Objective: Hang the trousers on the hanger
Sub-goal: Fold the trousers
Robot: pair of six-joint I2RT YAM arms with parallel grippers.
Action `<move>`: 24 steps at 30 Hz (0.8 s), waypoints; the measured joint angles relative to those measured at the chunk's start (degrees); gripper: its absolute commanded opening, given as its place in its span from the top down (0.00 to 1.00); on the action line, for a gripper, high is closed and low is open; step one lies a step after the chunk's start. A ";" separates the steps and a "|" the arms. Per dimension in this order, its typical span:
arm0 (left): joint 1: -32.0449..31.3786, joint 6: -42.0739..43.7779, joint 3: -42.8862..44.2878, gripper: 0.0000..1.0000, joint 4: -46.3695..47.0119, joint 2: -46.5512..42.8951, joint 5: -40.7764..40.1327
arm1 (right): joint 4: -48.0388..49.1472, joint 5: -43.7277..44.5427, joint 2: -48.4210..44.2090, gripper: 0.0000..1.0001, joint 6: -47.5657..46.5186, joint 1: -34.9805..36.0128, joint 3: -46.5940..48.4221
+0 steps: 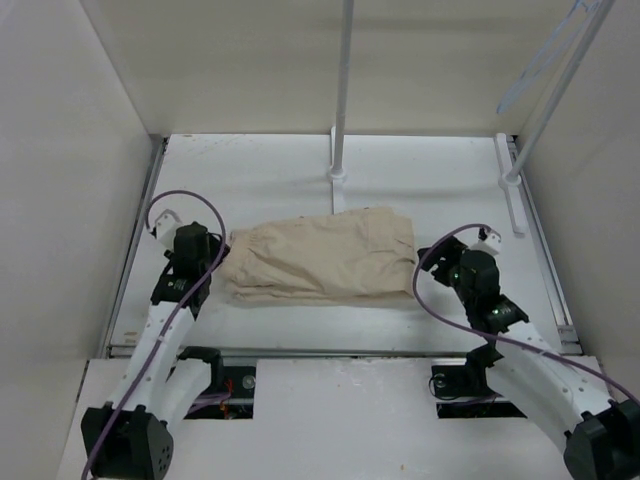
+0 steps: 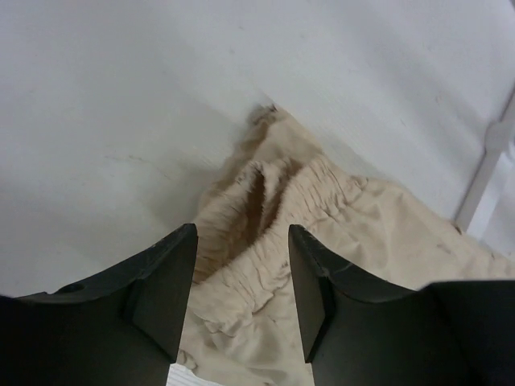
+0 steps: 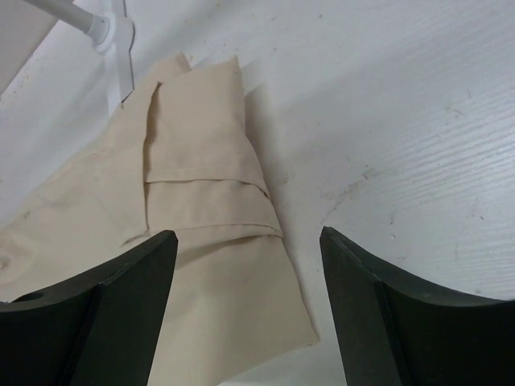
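Observation:
The beige trousers (image 1: 320, 258) lie folded in the middle of the white table (image 1: 250, 170), gathered waistband to the left and leg hems to the right. My left gripper (image 1: 220, 256) hovers at the waistband end. In the left wrist view my left gripper (image 2: 241, 241) is open, with the wrinkled waistband (image 2: 265, 265) lying loose between its fingers. My right gripper (image 1: 433, 268) is at the hem end. Seen from the right wrist, my right gripper (image 3: 248, 241) stands wide open over the folded leg corner (image 3: 241, 305), holding nothing. The pale hanger (image 1: 540, 60) hangs high at the back right.
A white upright rack pole (image 1: 342, 90) stands at the back centre on a foot (image 1: 337, 178). A second, tilted pole (image 1: 555, 95) carries the hanger. White walls close in the left (image 1: 70, 200) and right sides. A pole base (image 3: 109, 32) shows beyond the hems.

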 measured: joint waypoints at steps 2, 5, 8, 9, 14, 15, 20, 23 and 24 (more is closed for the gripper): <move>1.73 -0.33 0.07 0.59 -0.98 -2.75 -0.92 | -0.76 0.24 0.09 0.54 -1.05 1.49 1.36; -1.03 -0.48 3.34 0.66 -2.51 -4.28 -2.16 | -1.66 0.04 1.42 0.85 -2.64 4.66 4.07; -12.28 -0.96 9.68 0.67 0.09 0.28 -2.75 | -1.99 -0.90 5.27 0.91 -3.76 9.05 8.20; -16.98 -1.33 11.28 0.67 2.47 2.62 -2.60 | -1.60 -1.60 7.04 0.90 -4.07 10.67 9.70; -30.01 -2.99 12.92 0.67 13.70 16.46 -1.81 | 6.99 -8.48 19.78 0.89 -4.44 12.76 14.49; -30.60 -3.32 12.37 0.67 15.61 19.08 -1.64 | 8.94 -10.10 23.02 0.89 -4.24 11.39 15.06; -28.35 -5.29 4.33 0.67 21.20 23.89 -0.81 | 14.49 -14.60 37.92 0.90 -2.19 1.64 17.00; -24.30 -6.54 -2.60 0.67 23.50 23.69 0.26 | 14.78 -15.26 42.75 0.90 -0.90 -1.51 16.65; -22.53 -7.06 -5.18 0.67 24.26 23.52 0.90 | 14.95 -15.37 43.43 0.90 -0.55 -1.81 16.28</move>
